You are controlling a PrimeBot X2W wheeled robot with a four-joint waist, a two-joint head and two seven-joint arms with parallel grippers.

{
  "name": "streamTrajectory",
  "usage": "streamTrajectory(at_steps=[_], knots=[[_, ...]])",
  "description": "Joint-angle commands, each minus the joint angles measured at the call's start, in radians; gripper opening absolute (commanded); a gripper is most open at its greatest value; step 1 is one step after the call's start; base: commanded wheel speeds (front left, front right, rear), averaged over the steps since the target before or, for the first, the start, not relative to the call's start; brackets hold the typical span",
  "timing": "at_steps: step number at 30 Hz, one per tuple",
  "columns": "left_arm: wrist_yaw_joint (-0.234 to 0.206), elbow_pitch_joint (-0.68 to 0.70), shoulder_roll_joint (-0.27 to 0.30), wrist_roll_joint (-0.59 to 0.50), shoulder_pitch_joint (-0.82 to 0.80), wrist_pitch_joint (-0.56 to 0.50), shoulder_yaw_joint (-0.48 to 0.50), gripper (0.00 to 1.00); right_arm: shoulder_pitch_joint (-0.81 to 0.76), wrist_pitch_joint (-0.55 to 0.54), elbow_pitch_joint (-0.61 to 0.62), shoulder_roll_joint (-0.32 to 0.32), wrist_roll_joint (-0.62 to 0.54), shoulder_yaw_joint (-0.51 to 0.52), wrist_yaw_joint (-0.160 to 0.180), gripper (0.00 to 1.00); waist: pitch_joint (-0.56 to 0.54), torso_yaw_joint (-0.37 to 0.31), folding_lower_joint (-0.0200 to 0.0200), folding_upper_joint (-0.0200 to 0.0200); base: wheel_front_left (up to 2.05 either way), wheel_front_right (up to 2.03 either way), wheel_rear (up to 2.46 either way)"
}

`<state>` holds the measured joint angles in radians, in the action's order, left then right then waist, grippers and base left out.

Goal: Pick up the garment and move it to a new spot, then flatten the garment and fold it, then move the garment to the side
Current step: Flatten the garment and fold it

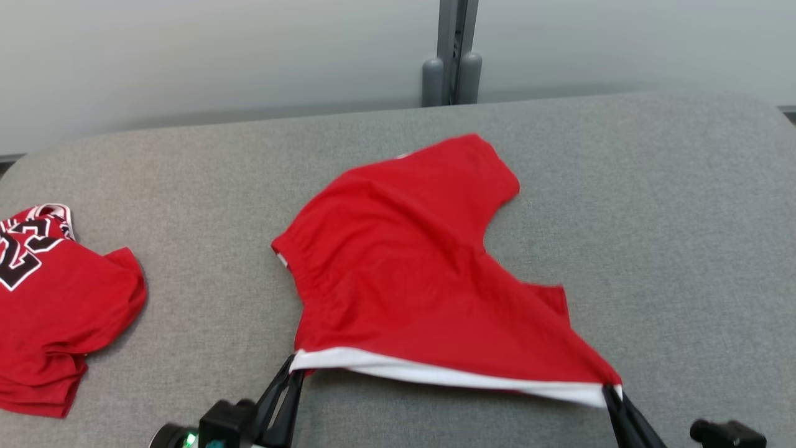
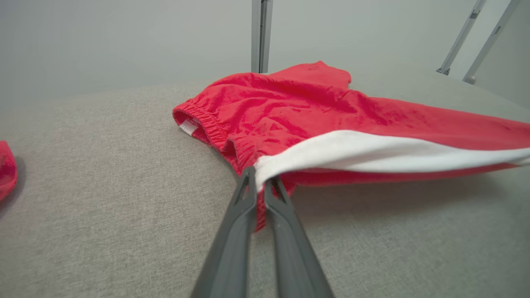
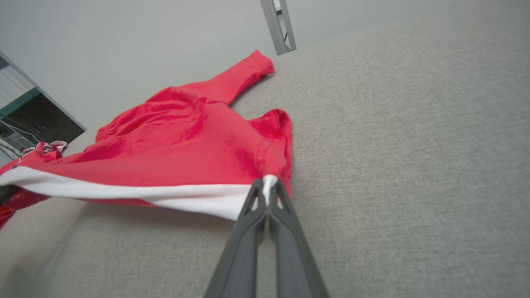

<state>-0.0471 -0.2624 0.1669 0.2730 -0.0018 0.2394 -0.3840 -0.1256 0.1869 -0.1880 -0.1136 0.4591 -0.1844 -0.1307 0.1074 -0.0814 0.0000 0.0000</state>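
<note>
The garment point(image 1: 404, 261) is a pair of red shorts with a white side stripe, spread across the grey cushion. Its near edge hangs lifted and stretched between my two grippers. My left gripper point(image 1: 293, 364) is shut on the stripe's left end beside the elastic waistband point(image 2: 207, 124). In the left wrist view the left gripper point(image 2: 259, 177) pinches the white stripe point(image 2: 372, 151). My right gripper point(image 1: 611, 391) is shut on the stripe's other end at a leg hem. The right wrist view shows the right gripper point(image 3: 268, 185) clamped on the garment point(image 3: 186, 140).
A second red garment point(image 1: 50, 305), a jersey with black and white numbers, lies crumpled at the cushion's left edge. A grey metal post point(image 1: 454, 50) stands behind the cushion point(image 1: 653, 218). Bare grey fabric stretches to the right and in front.
</note>
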Motion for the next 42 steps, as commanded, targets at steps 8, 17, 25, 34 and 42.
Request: streamTrajectory(at_steps=[8,17,25,34,42], knots=[[-0.096,0.268,0.062,0.014,0.185,-0.091,0.047,0.0,-0.204,-0.149,0.25,0.036,-0.08,0.081,0.0,0.0,-0.051,-0.014,0.0,0.0,0.0,0.0,0.0],[-0.095,0.38,0.09,0.051,0.197,-0.2,0.05,0.0,-0.158,-0.206,0.346,0.052,-0.124,0.116,0.0,0.0,-0.04,0.007,0.0,0.0,0.0,0.0,0.0],[-0.054,0.344,0.098,0.107,0.037,-0.307,0.071,0.0,0.159,-0.162,0.208,-0.024,-0.085,0.096,0.0,0.0,0.072,0.042,0.0,0.0,0.0,0.0,0.0],[0.016,0.255,0.061,0.132,-0.209,-0.333,0.045,0.0,0.596,-0.114,-0.094,-0.133,-0.013,-0.026,0.0,0.0,0.225,0.115,0.0,0.0,0.0,0.0,0.0],[0.067,0.123,0.021,0.134,-0.401,-0.304,0.024,0.0,0.887,-0.047,-0.369,-0.177,0.051,-0.156,0.0,0.0,0.313,0.171,0.0,0.0,0.0,0.0,0.0]])
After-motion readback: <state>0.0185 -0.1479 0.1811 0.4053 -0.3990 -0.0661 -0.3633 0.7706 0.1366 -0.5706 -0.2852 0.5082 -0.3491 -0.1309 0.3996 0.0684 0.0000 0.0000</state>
